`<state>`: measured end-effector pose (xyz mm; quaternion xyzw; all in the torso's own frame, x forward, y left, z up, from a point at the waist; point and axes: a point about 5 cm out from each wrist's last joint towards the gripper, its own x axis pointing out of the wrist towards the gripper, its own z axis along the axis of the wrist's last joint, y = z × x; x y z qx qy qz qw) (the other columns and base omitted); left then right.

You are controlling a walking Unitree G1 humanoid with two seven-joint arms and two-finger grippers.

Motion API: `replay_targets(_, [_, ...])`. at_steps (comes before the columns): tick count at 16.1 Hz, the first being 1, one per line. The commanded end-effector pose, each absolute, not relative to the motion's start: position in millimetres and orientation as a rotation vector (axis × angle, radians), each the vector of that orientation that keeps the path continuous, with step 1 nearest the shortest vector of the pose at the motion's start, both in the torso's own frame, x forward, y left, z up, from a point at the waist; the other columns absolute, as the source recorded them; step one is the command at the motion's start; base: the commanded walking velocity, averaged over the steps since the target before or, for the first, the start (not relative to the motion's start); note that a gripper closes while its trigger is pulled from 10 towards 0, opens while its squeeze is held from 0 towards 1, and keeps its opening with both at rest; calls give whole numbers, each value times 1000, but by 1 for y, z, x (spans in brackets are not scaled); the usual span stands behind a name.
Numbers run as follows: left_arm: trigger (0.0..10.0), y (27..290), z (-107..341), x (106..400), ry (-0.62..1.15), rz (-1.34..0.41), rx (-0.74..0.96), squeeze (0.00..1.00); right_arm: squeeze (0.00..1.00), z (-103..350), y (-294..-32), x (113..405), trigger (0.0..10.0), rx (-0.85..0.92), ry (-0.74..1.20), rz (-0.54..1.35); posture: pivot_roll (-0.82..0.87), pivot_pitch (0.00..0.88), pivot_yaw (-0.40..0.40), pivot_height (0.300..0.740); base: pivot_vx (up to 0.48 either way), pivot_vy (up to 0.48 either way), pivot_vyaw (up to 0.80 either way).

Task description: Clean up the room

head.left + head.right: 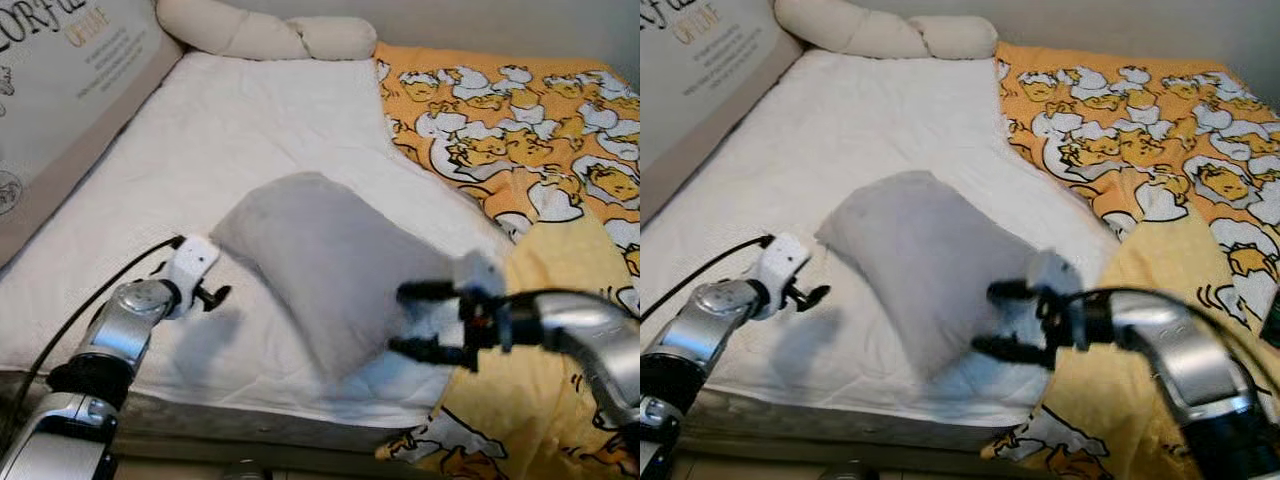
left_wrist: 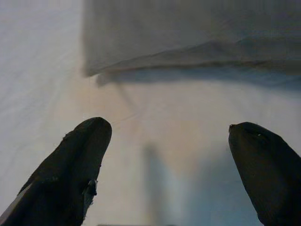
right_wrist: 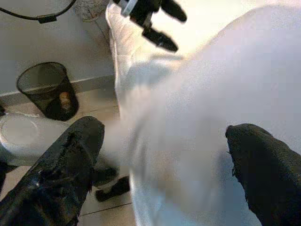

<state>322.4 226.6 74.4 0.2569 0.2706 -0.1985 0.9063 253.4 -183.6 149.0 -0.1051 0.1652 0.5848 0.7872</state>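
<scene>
Grey pillow [image 1: 320, 265] sits mid-bed on the white mattress pad [image 1: 230, 130], near the front edge, looks blurred and lifted off the sheet with a shadow under it, so probably mid-air or just let go; can't tell for sure. Right gripper [image 1: 425, 322] just beside the pillow's near right corner, fingers spread apart, nothing clamped between them. Left gripper [image 1: 205, 290] off the pillow's left side, over bare sheet, fingers also apart and holding nothing; left wrist view has the pillow edge [image 2: 188, 42] ahead of the fingertips [image 2: 80, 155]. Step looks like placing/straightening the pillow on the bed. Next move likely needs both grippers to close in on the pillow's ends and shift it toward the head of the bed, by the cream bolster [image 1: 265, 35]. Yellow duck-print blanket [image 1: 520, 130] is rumpled over the right half, still to be smoothed. Headboard-side cushion with lettering [image 1: 60, 90] at left. Right wrist view: tiled floor, black mesh bin [image 3: 47, 89], dark slippers [image 3: 110, 181] beside the bed.
</scene>
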Motion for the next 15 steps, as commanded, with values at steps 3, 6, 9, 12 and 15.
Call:
replay_targets(3, [10000, 217, 69, 316, 586, -463, 540, 0, 0, 181, -190, 261, 10000, -252, 241, 1228, 37, 0, -21, 740, 0, 0, 0])
replay_targets(6, [10000, 200, 66, 313, 592, -533, 515, 0, 0, 167, -199, 304, 10000, -334, 225, 874, 31, 0, -15, 740, 0, 0, 0])
replay_targets(9, [10000, 170, 58, 312, 641, -617, 522, 0, 0, 130, -199, 343, 10000, -392, 300, 462, 32, 0, -13, 740, 0, 0, 0])
replay_targets(12, [10000, 142, 50, 316, 669, -653, 516, 0, 0, 106, -197, 356, 10000, -531, 302, 238, 45, 0, -21, 740, 0, 0, 0])
replay_targets(15, [10000, 134, 39, 318, 706, -642, 566, 0, 0, 88, -193, 355, 10000, -592, 323, 222, 45, 0, -20, 740, 0, 0, 0])
